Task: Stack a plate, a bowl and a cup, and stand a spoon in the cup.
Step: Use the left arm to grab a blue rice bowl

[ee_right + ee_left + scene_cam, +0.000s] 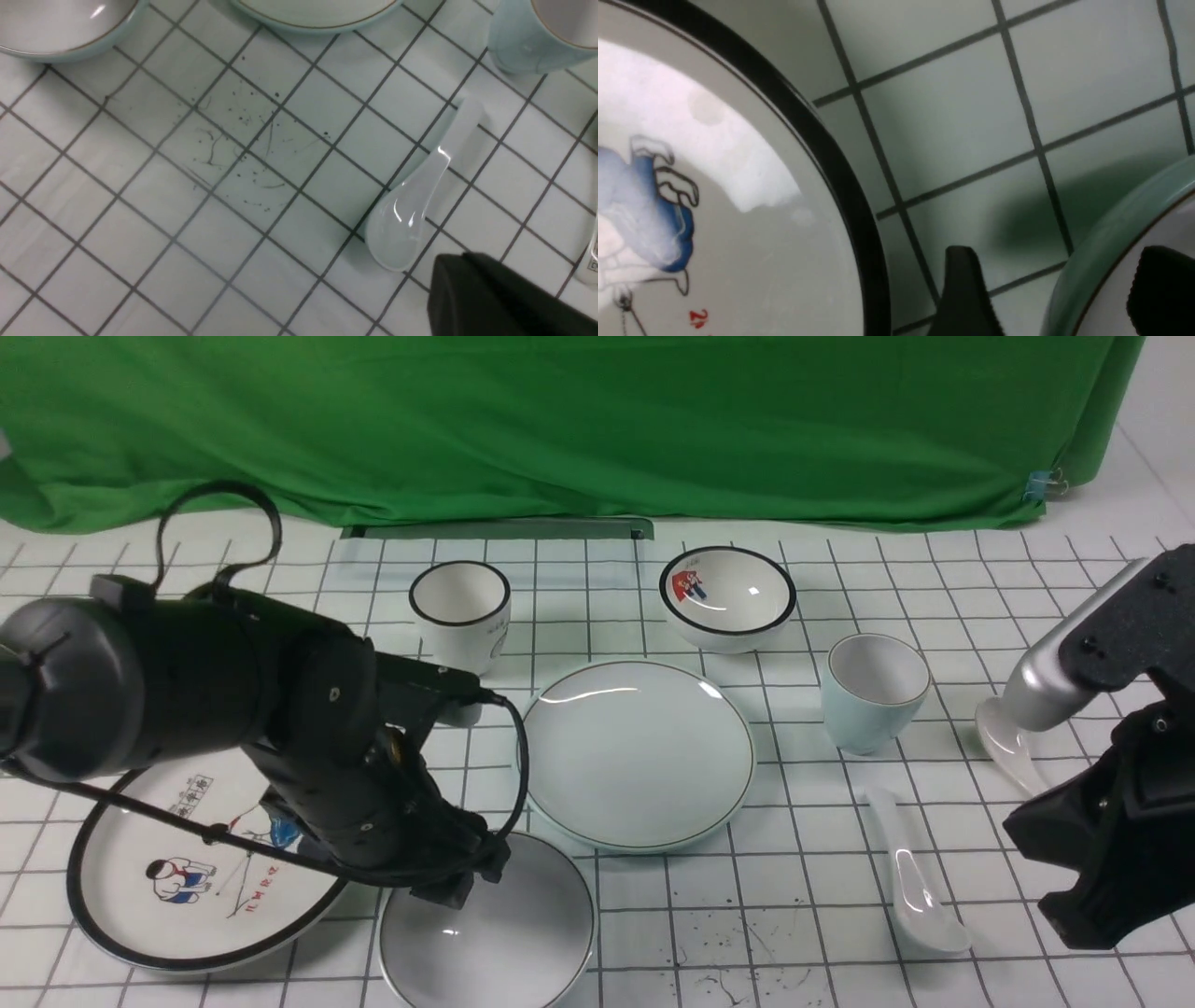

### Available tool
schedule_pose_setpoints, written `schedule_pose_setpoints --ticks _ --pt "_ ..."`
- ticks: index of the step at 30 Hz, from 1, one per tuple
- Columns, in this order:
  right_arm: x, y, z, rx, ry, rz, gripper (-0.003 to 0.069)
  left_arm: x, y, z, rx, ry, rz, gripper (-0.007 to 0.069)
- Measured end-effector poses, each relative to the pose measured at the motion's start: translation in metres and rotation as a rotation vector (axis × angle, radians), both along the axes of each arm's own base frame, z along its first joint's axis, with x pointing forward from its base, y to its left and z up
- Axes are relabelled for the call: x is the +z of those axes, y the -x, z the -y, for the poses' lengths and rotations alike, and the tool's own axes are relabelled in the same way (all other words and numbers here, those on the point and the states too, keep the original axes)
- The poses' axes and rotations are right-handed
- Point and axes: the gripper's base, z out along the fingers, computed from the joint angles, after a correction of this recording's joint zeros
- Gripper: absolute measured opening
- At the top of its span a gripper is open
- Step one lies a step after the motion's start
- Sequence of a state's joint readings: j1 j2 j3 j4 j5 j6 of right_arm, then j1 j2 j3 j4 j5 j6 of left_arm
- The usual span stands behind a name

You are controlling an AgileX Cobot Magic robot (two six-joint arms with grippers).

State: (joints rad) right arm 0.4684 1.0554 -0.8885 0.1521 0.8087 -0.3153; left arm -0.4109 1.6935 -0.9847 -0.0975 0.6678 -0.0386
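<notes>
the left gripper [464,887] is lowered at the far edge of the bowl [504,943], which sits at the near edge of the gridded table [822,915], in front of the plate [638,754] and just apart from it. in the left wrist view its jaws stand apart and straddle the bowl's rim [1101,242]: one finger [964,294] is outside over the table, with a gap to the wall, and the other finger [1162,289] is over the white inside. nothing is clamped, and whether either finger touches the bowl cannot be told. the black-rimmed cartoon plate [140,905] lies close on the bowl's left, partly under the left arm. the right gripper [1088,896] hangs at the table's right edge above the grid, holding nothing that shows. only one dark part of it [490,298] enters the right wrist view, so the state of its jaws cannot be told. the spoon [915,877] lies flat just beside it, bowl end toward the robot, handle pointing toward the cup [873,691], which stands upright to the right of the plate. a labelled spoon [1008,747] lies farther right, partly hidden by the right arm. a black-rimmed cup [460,611] and a cartoon bowl [728,597] stand behind the plate, before the green cloth [560,420]. dark specks [738,943] mark the table between the bowl and the spoon.
</notes>
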Motion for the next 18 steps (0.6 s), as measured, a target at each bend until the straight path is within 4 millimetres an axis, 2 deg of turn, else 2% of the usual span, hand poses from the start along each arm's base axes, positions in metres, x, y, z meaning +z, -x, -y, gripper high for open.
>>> schedule_pose_setpoints --ticks 2,3,6,9,12,13,15,18 --pt "0.001 -0.001 0.0 0.0 -0.005 0.011 0.0022 0.0 0.0 0.0 -0.013 -0.002 0.006 0.0225" --pt "0.001 -0.001 0.0 0.0 -0.006 0.013 0.0022 0.0 0.0 0.0 -0.014 -0.002 0.006 0.0211" --pt "0.001 -0.001 -0.001 0.0 -0.008 0.017 0.0022 0.001 0.0 0.0 -0.035 -0.01 -0.001 0.0027" --pt "0.001 -0.001 -0.001 0.0 -0.007 0.016 0.0022 0.011 -0.003 0.001 -0.072 -0.009 0.008 -0.0006" --pt "0.0 -0.001 0.0 0.0 -0.003 0.007 0.0022 0.04 -0.009 0.004 -0.13 -0.012 0.043 -0.0011" --pt "0.0 -0.001 0.0 0.0 -0.003 0.007 0.0022 0.042 -0.01 0.005 -0.13 -0.01 0.046 -0.0011" --pt "0.0 -0.001 0.0 0.0 -0.002 0.006 0.0022 0.071 -0.018 0.01 -0.152 0.024 0.108 -0.0011" --pt "0.0 -0.001 0.0 0.0 -0.003 0.007 0.0022 0.1 -0.031 0.02 -0.182 0.091 0.181 -0.0011"
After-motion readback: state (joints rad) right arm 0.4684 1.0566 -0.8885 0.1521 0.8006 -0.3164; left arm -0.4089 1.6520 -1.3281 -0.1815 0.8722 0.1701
